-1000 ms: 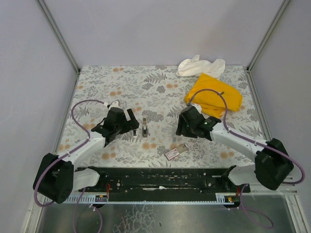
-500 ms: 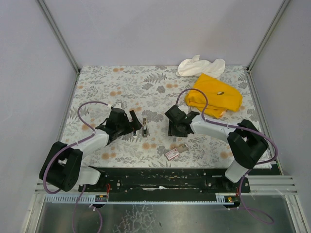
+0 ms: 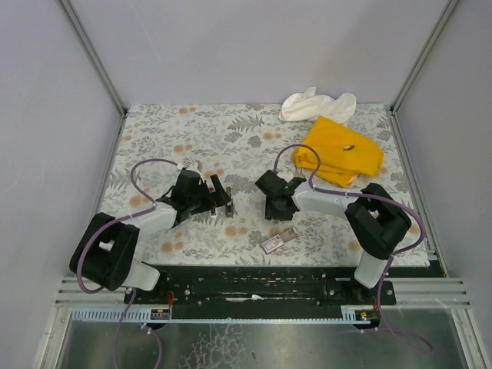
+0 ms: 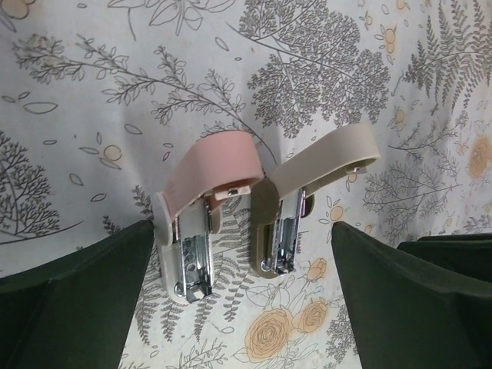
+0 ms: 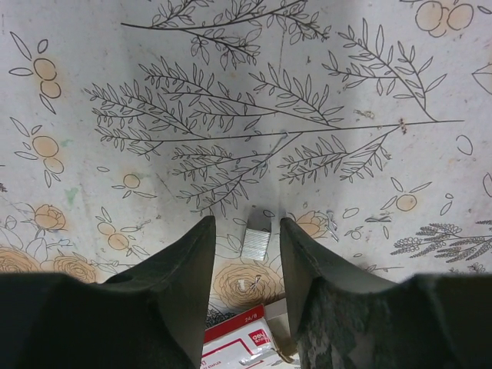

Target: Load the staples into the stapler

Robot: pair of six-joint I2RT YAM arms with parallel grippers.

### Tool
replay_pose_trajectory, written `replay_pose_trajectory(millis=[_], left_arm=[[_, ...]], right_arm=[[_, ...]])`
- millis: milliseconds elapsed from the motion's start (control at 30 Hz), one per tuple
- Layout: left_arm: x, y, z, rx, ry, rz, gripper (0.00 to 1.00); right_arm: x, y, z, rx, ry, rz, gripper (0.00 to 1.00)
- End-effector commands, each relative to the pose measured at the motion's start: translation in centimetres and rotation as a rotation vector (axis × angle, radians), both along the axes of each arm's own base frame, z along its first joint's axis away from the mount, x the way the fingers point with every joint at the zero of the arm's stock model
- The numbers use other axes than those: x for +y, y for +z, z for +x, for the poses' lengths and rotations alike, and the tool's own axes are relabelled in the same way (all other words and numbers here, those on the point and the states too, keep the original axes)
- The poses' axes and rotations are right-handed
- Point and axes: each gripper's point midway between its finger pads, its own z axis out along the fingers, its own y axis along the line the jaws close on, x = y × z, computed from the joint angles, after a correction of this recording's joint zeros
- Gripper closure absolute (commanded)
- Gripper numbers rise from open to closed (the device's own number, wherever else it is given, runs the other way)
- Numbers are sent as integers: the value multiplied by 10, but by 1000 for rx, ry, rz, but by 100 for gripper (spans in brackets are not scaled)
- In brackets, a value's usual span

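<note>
Two small staplers lie side by side, both swung open with the metal magazine showing: a pink-and-white one [image 4: 201, 223] and a beige one [image 4: 304, 201]. In the top view they [image 3: 229, 204] lie just right of my left gripper [image 3: 221, 196]. My left gripper [image 4: 244, 307] is open wide, a finger on each side, and the staplers lie just ahead between them. The staples box [image 3: 277, 241], pink with a white label, lies in front of my right gripper [image 3: 271, 207]. My right gripper [image 5: 246, 227] is open, low over the table, with a loose silver staple strip [image 5: 257, 236] between its tips, untouched. The box [image 5: 246, 344] shows at the bottom edge.
A yellow cloth [image 3: 340, 151] lies at the back right with a small brown object [image 3: 347, 146] on it. A white cloth [image 3: 315, 104] lies behind it. The table has a floral cover [image 3: 177, 138] and grey walls on three sides.
My right gripper has swung left, away from the yellow cloth, to a spot just behind the staples box. My left gripper has edged right, closer to the staplers.
</note>
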Motion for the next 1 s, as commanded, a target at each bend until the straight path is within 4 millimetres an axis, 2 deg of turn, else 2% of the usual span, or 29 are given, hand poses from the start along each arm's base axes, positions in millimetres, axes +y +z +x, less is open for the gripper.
replay_pose_trajectory(millis=[0,467,833,967], left_arm=[[-10,5,9,-43,-47,-32,2],[-30,-1,-5,-7,-120,-71,1],[-62,1,-23,9,-186,-121,1],[-75,-1,-28,20,-207,-131,1]], right_arm=[[3,7,5,-28,-18,-11,56],[1,2,-1,-19,-26,0,70],[-1,15,-2,-74,19,43,72],[-5,26,-4,-104,40,60,74]])
